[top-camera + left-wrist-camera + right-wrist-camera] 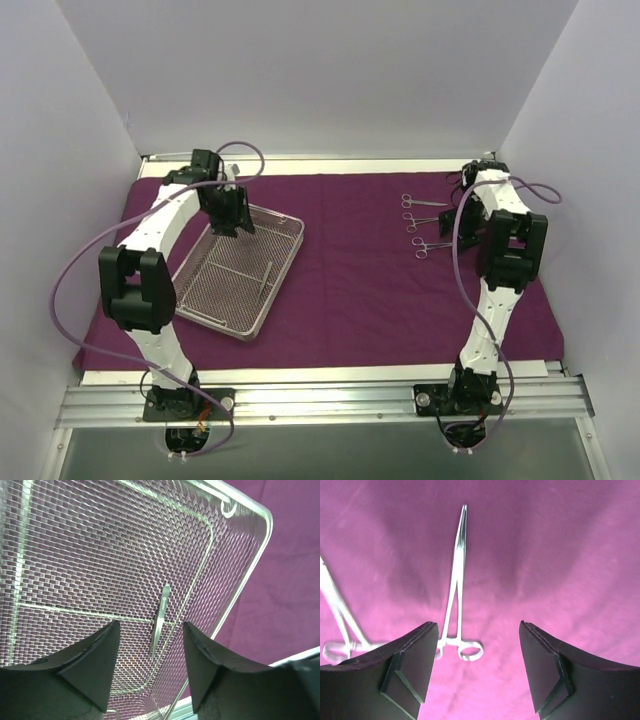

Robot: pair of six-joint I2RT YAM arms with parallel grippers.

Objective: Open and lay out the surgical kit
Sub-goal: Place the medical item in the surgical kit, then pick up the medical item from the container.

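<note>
- Right gripper (477, 627) fingers (410, 665) are sitting closest to the lens, spread wide and holding nothing.
- A ring-handled clamp (460, 545) is lying flat on the purple cloth (560, 555) just under that gap, tips pointing away and rings next to the left-hand finger. It is lying free of the pads.
- Another clamp (340, 615) is showing at the left edge of the right wrist view, also flat on the cloth.
- Top view: the laid-out instruments (425, 216) are forming a short column on the cloth's far right, partly hidden by the right arm.
- Left gripper (151, 630) is hovering over the mesh tray (268, 530), jaws apart and empty.
- Tweezers (160, 620) are lying on the tray floor, lined up with the gap between the fingers.
- Tray is sitting on the left half of the spread cloth, skewed to the table edge.
- Step as I'm reading it: cloth is open and the tray is being emptied piece by piece, with the tweezers looking like the last item.
- Next move is calling for a straight descent and a pinch across a thin flat blade on wire mesh; slip risk is looking high.
</note>
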